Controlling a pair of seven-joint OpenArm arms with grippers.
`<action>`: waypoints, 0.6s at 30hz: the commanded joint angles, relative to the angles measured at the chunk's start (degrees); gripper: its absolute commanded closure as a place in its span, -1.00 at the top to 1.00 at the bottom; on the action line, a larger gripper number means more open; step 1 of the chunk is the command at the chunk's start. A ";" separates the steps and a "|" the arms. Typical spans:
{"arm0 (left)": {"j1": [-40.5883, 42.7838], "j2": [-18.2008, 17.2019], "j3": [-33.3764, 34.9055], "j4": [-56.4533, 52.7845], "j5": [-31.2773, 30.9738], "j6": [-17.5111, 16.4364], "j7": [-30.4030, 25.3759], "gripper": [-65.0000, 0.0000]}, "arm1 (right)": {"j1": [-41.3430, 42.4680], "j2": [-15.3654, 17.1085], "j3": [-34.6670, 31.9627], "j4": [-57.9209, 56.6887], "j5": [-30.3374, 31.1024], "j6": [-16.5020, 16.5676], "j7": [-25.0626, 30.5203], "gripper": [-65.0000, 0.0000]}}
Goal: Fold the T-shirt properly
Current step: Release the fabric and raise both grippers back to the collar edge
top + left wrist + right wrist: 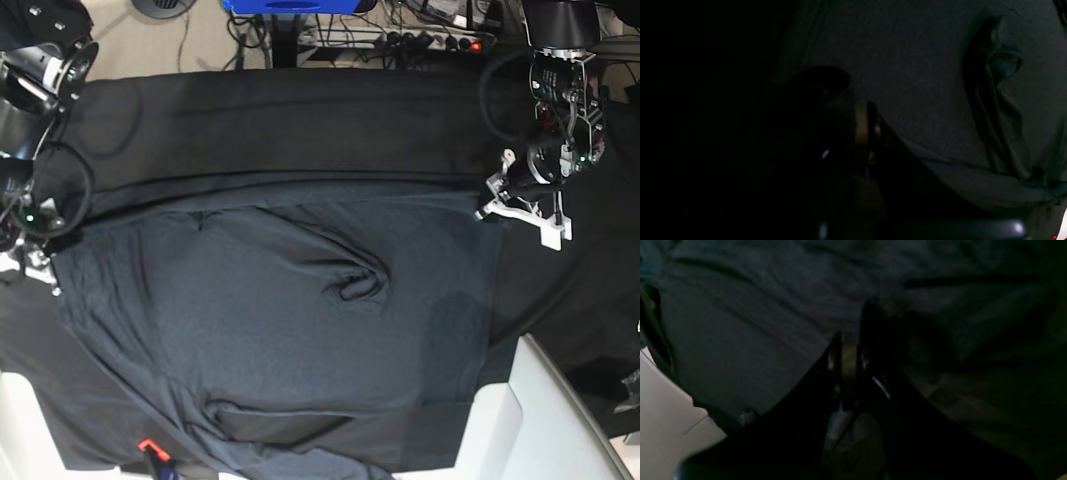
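Note:
The dark grey T-shirt point(280, 330) lies spread flat on the black table cloth point(300, 130), with a small puckered fold point(360, 285) near its middle. At the shirt's far right corner, my left gripper point(487, 208) is shut on its edge. In the left wrist view the jaws point(867, 106) are pressed together where the hem point(957, 166) runs off to the right. My right gripper point(40, 270) is shut at the shirt's left edge. In the right wrist view creases in the cloth point(740, 323) run toward its closed tip point(853, 333).
White panels point(560, 420) stick out under the cloth at the near right and near left corners point(20, 420). A small red and black object point(150, 448) lies at the shirt's near left edge. Cables and a power strip point(440, 40) run behind the table.

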 commanded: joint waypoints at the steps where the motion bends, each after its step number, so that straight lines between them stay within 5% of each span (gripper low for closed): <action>1: -0.67 -0.74 -0.30 0.81 -0.70 -0.28 -0.86 -1.00 | 1.00 1.15 0.06 0.06 0.40 0.14 0.34 -0.98; 15: -5.16 -0.65 -0.30 -2.44 -0.70 -0.28 -0.95 -0.99 | 1.00 1.41 0.42 -0.82 0.75 0.14 2.27 -0.89; 18: -5.86 -0.48 -0.30 -2.44 -0.70 -0.28 -0.95 -0.53 | 1.00 1.15 0.42 -0.47 0.84 0.40 2.27 -0.57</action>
